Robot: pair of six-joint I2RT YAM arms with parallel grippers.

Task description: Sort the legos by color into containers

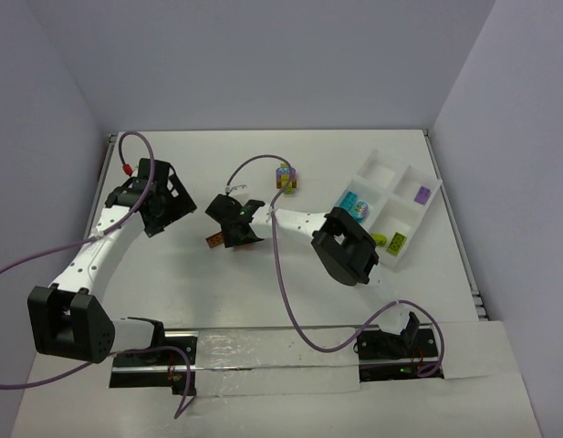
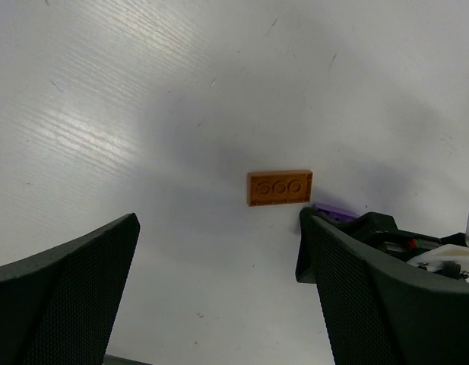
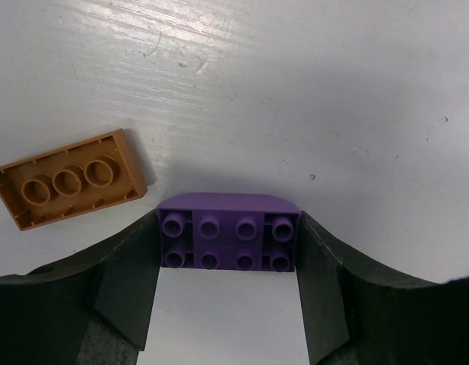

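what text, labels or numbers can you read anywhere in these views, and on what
None can be read in any view.
Purple brick in the right gripper: nothing legible on its studs.
Orange brick, underside up: no lettering shows.
White tray: no label shows.

Bright, even light (soft shadows), sharp focus

A flat white matte table (image 1: 226,292) fills the scene, hemmed by plain pale lilac-grey walls (image 1: 263,64) on the left, far and right sides. A glossy strip of clear plastic film (image 1: 281,351) lies across its near edge. Up close, the tabletop shows fine grain lines, faint scratches, small dark specks and soft shadows.
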